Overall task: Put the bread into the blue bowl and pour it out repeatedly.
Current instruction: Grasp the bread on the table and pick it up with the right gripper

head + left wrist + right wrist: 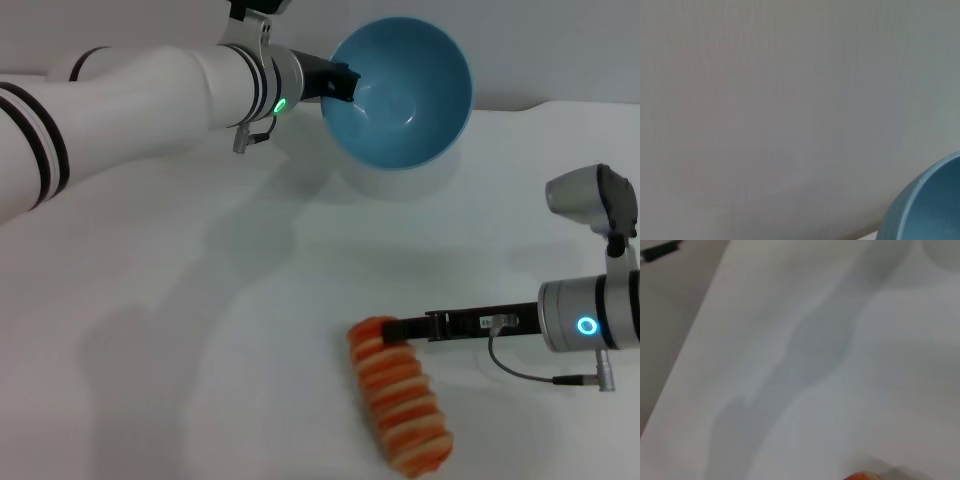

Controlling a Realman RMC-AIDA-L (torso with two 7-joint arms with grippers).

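The blue bowl [405,95] is held up above the back of the table, tilted so its empty inside faces me. My left gripper [340,82] is shut on its left rim. Part of the bowl's wall also shows in the left wrist view [930,205]. The bread [400,395], orange-red and cream striped, lies on the white table at the front right. My right gripper [392,328] reaches in from the right and sits at the loaf's far end, touching it. A sliver of the bread shows in the right wrist view [860,476].
The white table [180,330] spreads across the view, with the arms' shadows on it. Its back edge meets a grey wall behind the bowl. The right wrist view shows the table's edge [690,350] and a dark object [659,251] beyond it.
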